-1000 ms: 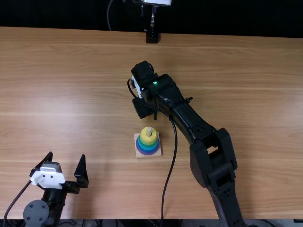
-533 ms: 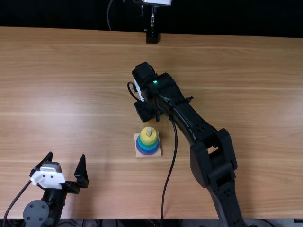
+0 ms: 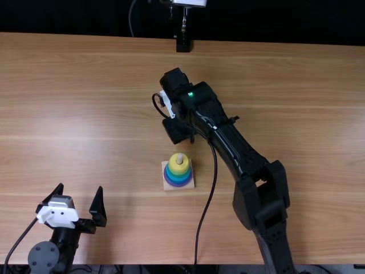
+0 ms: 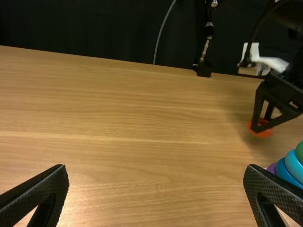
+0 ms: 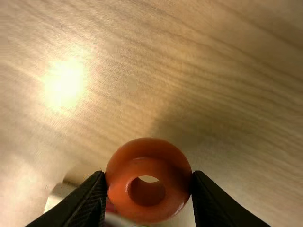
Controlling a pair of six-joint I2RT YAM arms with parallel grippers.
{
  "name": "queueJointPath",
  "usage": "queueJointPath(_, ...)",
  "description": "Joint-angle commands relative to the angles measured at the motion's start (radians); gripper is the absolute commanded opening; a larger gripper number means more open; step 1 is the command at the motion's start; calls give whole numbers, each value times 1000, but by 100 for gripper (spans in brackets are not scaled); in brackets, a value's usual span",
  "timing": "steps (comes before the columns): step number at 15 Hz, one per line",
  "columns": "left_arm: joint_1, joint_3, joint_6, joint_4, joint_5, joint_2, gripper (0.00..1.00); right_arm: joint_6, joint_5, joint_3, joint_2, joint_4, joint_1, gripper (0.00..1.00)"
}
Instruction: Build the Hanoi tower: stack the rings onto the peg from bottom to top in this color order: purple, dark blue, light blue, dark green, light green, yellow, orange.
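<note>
The light brown wooden bench (image 3: 85, 85) spread broad and flat, its darker grain running mostly from side to side. Beyond its straight far edge lay a black backdrop (image 3: 74, 17), against which a thin grey cable (image 3: 130, 17) hung in a slight curve. A slim metal post (image 3: 184, 23) rose from a black block (image 3: 183, 44) at that edge. Light fell on the wood in a soft sheen, and the right wrist view caught one bright, pale glare (image 5: 65, 82).

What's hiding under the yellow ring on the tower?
Beneath the yellow ring there's green, then light blue, dark blue and purple, sitting on a pale base. The peg pokes out on top, but the rings cover its lower part.
</note>
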Motion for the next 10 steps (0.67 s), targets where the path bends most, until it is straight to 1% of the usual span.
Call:
queueJointPath(1, 10, -54, 3, -13, 5, -12, 100, -35, 3, 54, -69, -15, -11, 0)
queueJointPath(2, 10, -54, 3, -13, 5, -12, 100, -39, 5, 63, -81, -30, -11, 0)
queueJointPath(3, 10, -54, 3, -13, 5, -12, 100, -54, 3, 83, -90, -49, -11, 0)
queueJointPath(4, 10, -54, 3, -13, 5, -12, 100, -83, 3, 108, -97, -78, -11, 0)
queueJointPath(7, 10, -54, 3, -13, 5, -12, 100, -109, 3, 140, -132, -126, -10, 0)
queueJointPath(8, 10, -54, 3, -13, 5, -12, 100, -136, 3, 132, -164, -124, -11, 0)
queueJointPath(9, 10, -54, 3, -13, 5, -12, 100, -155, 3, 120, -192, -122, -11, 0)
queueJointPath(10, 10, -54, 3, -13, 5, -12, 100, -155, 3, 92, -212, -120, -11, 0)
